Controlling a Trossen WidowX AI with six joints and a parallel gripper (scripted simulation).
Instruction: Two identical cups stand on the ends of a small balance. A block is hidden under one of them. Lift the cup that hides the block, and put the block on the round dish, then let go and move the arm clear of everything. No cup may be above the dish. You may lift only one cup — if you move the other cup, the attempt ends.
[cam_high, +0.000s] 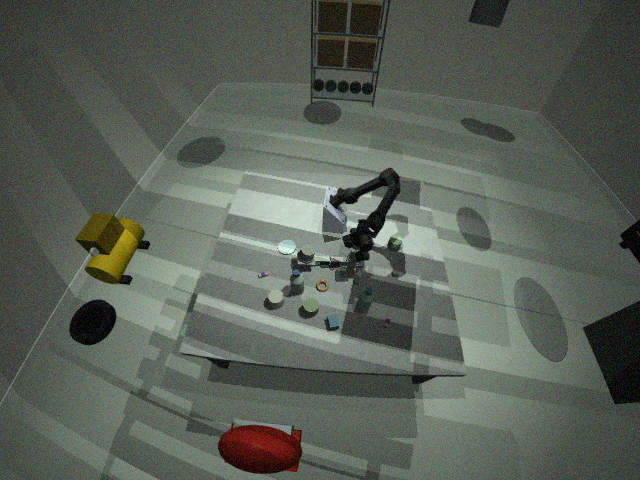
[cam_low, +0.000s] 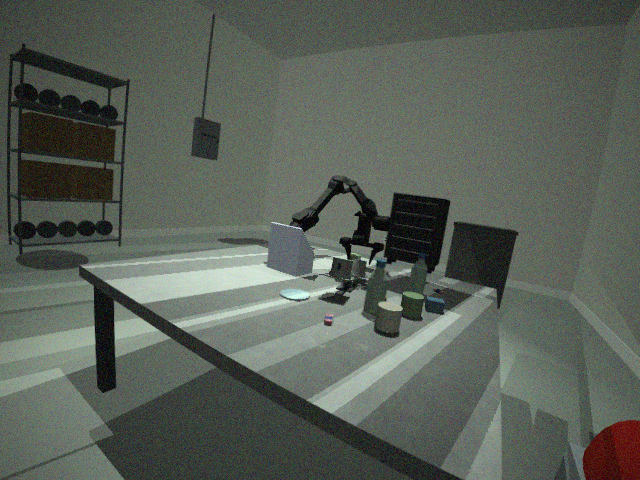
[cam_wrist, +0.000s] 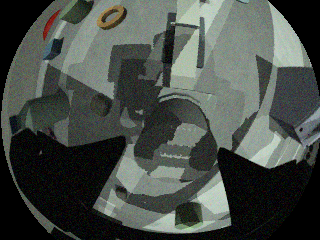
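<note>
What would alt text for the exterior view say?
The black arm's open hand hangs over the cups on the small balance; the round dish lies nearer the camera, with bottles and canisters to the right.

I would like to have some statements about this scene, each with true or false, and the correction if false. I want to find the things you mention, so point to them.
1. The claw (cam_high: 357, 256) (cam_low: 360, 258) (cam_wrist: 172, 148) is open. True.
2. A block lies on the round dish (cam_high: 286, 246) (cam_low: 294, 294). False: nothing is on it.
3. The orange ring (cam_high: 317, 286) (cam_wrist: 107, 25) lies on the table (cam_high: 248, 320) (cam_low: 206, 310). True.
4. The bottle nearer the dish (cam_high: 296, 285) (cam_low: 374, 297) has a red cap. False: its cap is blue.
</note>
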